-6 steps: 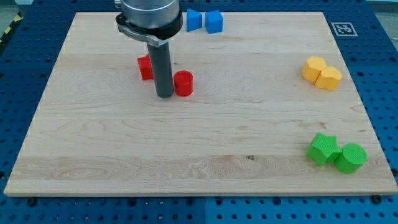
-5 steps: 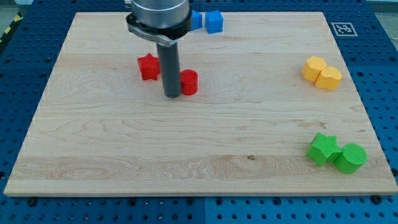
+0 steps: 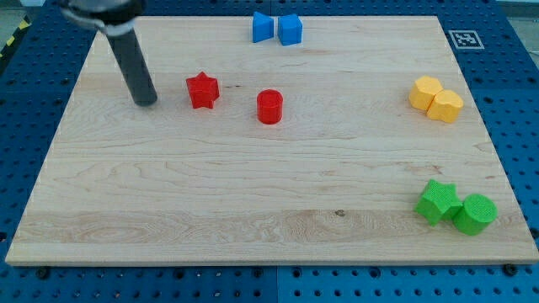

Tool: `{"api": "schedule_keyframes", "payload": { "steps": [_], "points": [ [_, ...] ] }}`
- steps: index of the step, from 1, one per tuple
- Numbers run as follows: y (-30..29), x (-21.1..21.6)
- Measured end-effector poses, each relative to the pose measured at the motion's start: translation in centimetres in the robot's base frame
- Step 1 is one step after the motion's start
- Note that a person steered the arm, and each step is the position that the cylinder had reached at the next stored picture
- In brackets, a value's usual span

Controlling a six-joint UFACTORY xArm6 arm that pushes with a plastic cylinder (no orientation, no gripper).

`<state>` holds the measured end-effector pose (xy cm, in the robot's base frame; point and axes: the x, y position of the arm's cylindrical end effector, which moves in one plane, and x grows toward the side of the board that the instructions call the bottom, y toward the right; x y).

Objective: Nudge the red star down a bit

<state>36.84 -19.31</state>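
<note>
My tip is positioned left of the red star, apart. No jaws are fitted. Repositioning to the star's far side is required before pushing nearward.

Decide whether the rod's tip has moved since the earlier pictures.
Yes. My tip has gone toward the view's left: it stood right of the red star, beside the red cylinder, and now stands left of the star.

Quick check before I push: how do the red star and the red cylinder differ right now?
The red star is pointed; the red cylinder is round with a flat top. The star sits nearer my tip, just to its right; the cylinder lies farther right and slightly lower in the view. Both are red and similar in size.
</note>
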Motion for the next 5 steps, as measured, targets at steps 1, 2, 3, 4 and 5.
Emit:
{"api": "schedule_keyframes", "payload": {
  "steps": [1,2,3,4,5],
  "points": [
    [-0.5,-1.0],
    [0.3,-1.0],
    [3.6,-1.0],
    [6.1,-0.9],
    [7.6,0.2]
  ]
}}
